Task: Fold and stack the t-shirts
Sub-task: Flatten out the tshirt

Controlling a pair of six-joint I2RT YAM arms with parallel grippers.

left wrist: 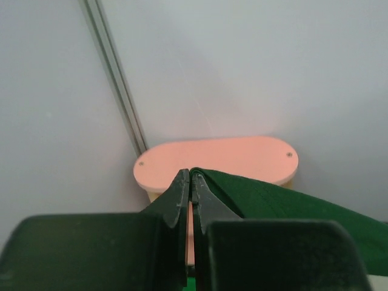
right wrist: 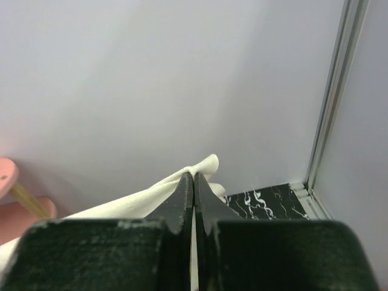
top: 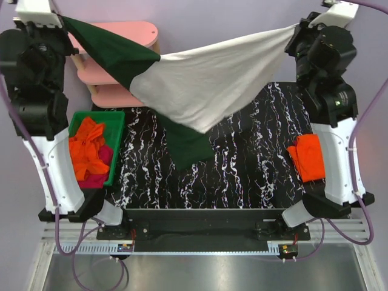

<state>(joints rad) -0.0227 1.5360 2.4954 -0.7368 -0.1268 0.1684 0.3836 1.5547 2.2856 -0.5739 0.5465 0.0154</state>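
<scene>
The white t-shirt with dark green sleeves [top: 206, 85] hangs stretched in the air between both arms, sagging in the middle over the black marbled mat [top: 254, 176]. My left gripper [left wrist: 191, 174] is shut on a green sleeve [left wrist: 285, 203] at the far left [top: 63, 21]. My right gripper [right wrist: 194, 176] is shut on the white cloth [right wrist: 139, 203] at the far right [top: 298, 29]. The other green sleeve [top: 185, 145] dangles onto the mat. A folded orange t-shirt [top: 308, 156] lies at the mat's right edge. Its print is hidden.
A green bin [top: 119, 124] at the left holds crumpled orange [top: 88, 148] and magenta [top: 97, 173] t-shirts. A pink tiered shelf [top: 130, 33] stands at the back left, behind the raised shirt; it also shows in the left wrist view [left wrist: 242, 157].
</scene>
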